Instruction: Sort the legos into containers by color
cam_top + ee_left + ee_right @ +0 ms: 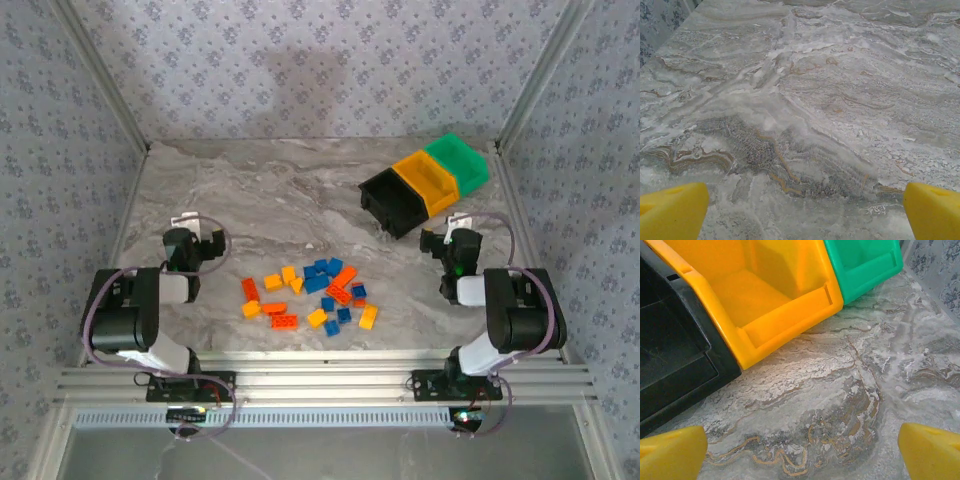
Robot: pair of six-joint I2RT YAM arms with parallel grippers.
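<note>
Several legos (310, 295) in yellow-orange, red-orange and blue lie scattered on the marble table near its front middle. The containers stand in a row at the back right: black bin (390, 200), yellow-orange bin (427, 178) and green bin (460, 160). The wrist view on the right side looks into the black bin (670, 350), yellow-orange bin (760, 295) and green bin (865, 265); what shows of their insides holds nothing. My left gripper (192, 240) sits open left of the legos, its yellow fingertips (670, 210) wide apart over bare marble. My right gripper (450, 240) is open just in front of the bins.
Patterned walls with metal frame posts close in the table on three sides. The marble tabletop (280, 190) stretches bare behind the legos and left of the bins. An aluminium rail (320, 380) runs along the near edge by the arm bases.
</note>
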